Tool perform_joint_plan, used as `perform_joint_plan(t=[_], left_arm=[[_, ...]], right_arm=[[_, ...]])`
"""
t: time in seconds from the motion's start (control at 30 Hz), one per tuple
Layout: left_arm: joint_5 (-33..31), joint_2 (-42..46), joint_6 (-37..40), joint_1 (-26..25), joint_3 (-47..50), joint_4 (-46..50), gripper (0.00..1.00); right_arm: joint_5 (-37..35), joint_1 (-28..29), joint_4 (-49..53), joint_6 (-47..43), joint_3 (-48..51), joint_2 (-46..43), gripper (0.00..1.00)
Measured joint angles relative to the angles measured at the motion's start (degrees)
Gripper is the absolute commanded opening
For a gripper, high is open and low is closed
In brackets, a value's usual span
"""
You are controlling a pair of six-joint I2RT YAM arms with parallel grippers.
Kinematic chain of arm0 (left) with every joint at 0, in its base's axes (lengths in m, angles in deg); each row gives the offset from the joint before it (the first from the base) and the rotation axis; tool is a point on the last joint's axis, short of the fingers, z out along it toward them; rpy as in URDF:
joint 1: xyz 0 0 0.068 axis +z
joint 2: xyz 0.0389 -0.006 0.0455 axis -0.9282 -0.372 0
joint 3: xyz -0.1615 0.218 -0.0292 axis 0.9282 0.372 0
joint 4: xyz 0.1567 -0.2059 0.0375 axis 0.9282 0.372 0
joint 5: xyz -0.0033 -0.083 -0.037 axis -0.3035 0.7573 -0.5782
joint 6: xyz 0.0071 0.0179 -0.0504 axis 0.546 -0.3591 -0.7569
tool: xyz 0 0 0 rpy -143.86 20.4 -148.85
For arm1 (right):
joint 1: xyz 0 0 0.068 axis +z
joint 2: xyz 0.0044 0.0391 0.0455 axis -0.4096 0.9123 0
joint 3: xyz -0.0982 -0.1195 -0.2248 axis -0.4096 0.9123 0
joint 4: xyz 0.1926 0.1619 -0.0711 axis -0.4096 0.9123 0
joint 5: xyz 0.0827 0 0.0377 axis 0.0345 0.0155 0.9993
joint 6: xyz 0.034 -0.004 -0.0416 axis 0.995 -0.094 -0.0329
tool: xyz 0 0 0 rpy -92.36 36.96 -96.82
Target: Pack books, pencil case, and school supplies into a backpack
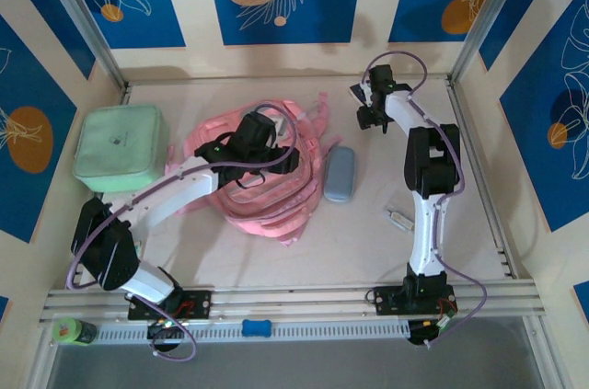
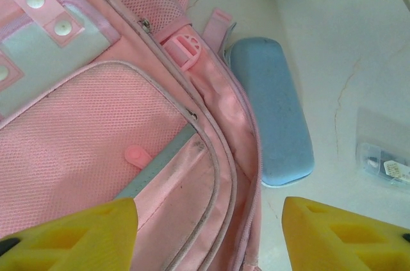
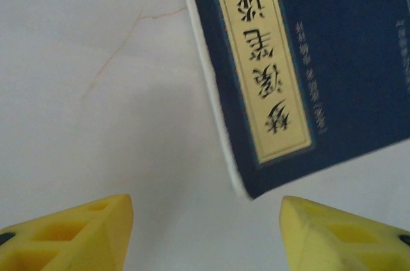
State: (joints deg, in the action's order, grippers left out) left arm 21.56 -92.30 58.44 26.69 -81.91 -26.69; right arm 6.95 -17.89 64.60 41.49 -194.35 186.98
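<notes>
The pink backpack (image 1: 276, 212) lies flat in the middle of the counter (image 1: 276, 269). The left pincer (image 1: 262, 150) hangs right over it. In the left wrist view its two yellow fingers (image 2: 70, 239) stand wide apart with nothing between them. Below them is the backpack's mesh front pocket and a zipper line.

The grey-blue pencil case (image 1: 340, 174) lies on the counter at 3 o'clock from the backpack, right beside its edge. A small clear packet (image 1: 398, 219) lies at 5 o'clock from the pencil case, well apart from it.

The right pincer (image 1: 369, 112) is at 1 o'clock from the backpack, near the back of the counter. Its yellow fingers (image 3: 346, 232) are wide open too, and they hold nothing. In the right wrist view the dark navy book (image 3: 320, 59) lies flat on the counter, just past the fingertips toward 1 o'clock. It has a yellow label with writing on its cover, and it does not touch the fingers.

A mint-green box (image 1: 120, 148) with its lid on sits at 9 o'clock from the backpack.
</notes>
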Motion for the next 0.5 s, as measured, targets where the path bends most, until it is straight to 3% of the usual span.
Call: perform_joint_plan(t=[0.5], left_arm=[[-1.4, 0.33, -1.05, 0.0, 0.11, -0.74, 0.64]], right_arm=[[-2.1, -0.04, 3.48, -14.82, -7.93, 5.25, 0.48]])
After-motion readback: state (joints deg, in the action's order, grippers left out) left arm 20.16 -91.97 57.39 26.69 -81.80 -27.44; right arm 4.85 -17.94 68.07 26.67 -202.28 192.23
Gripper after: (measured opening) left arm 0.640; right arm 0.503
